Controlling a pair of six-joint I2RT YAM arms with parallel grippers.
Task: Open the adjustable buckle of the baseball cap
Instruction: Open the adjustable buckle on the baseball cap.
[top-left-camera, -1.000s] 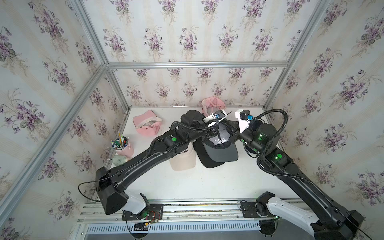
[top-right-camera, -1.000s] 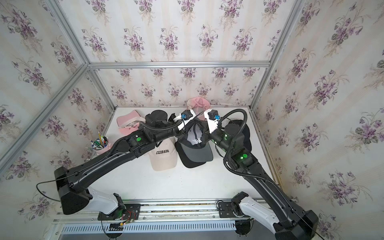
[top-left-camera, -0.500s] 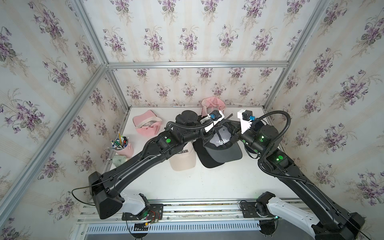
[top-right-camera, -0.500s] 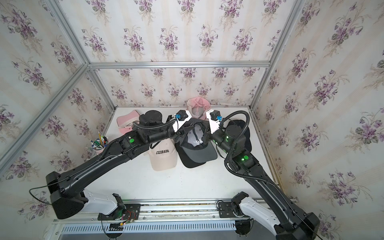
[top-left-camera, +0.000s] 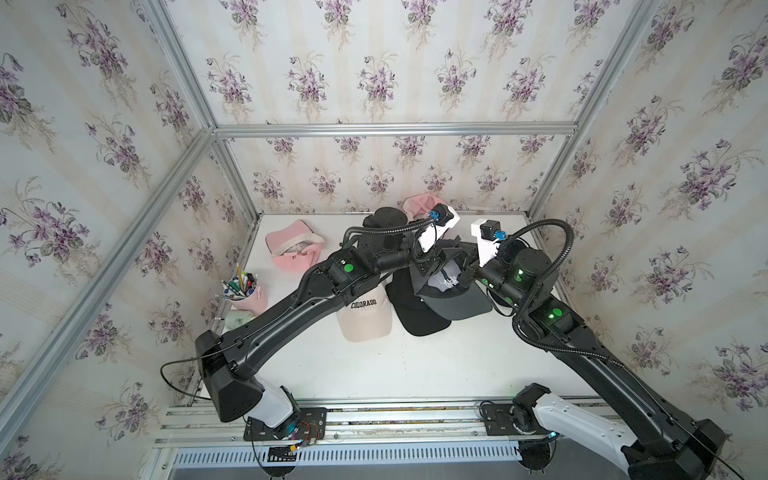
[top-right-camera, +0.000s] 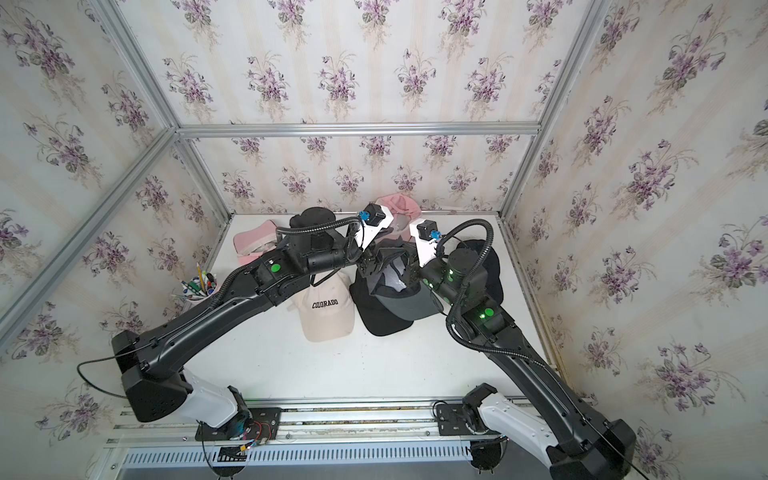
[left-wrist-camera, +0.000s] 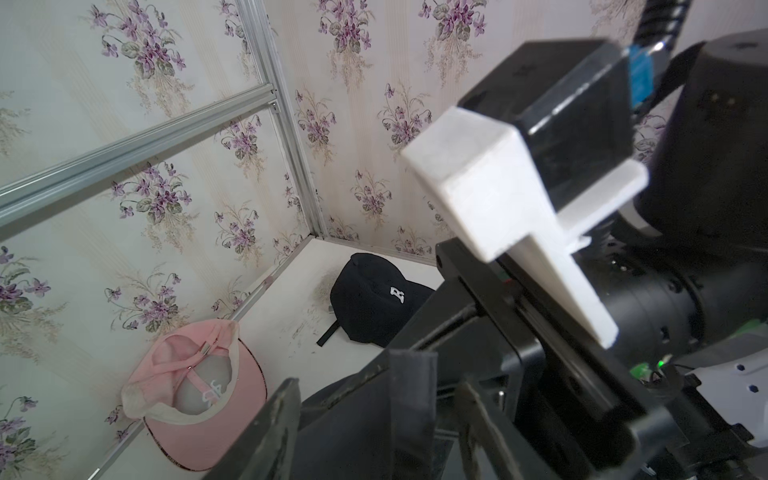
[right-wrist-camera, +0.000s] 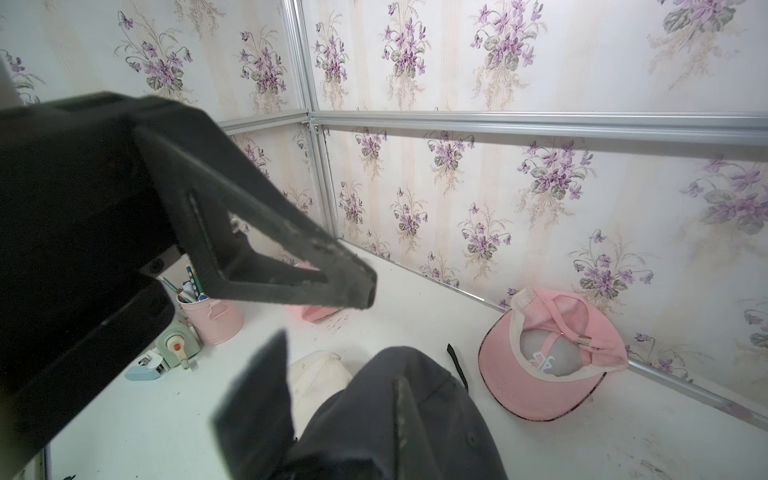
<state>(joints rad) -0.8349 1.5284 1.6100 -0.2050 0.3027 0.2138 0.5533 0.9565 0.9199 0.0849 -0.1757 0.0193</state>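
Baseball cap (top-left-camera: 455, 305) held up over the tabletop (top-left-camera: 415, 365), just beside the beige COLORADO cap (top-left-camera: 365, 320)
Clamped at its rear in the clenched right claw (top-left-camera: 464, 261), on the side away from the COLORADO cap, grey brim lowest. Flanked on the nearer side by the left claw (left-wrist-camera: 376, 386), released, fingers (left-wrist-camera: 286, 419) spread wide with a dark fold of the cap's fabric standing between them. Above a black cap (top-left-camera: 415, 318) lying flat just beside the COLORADO cap
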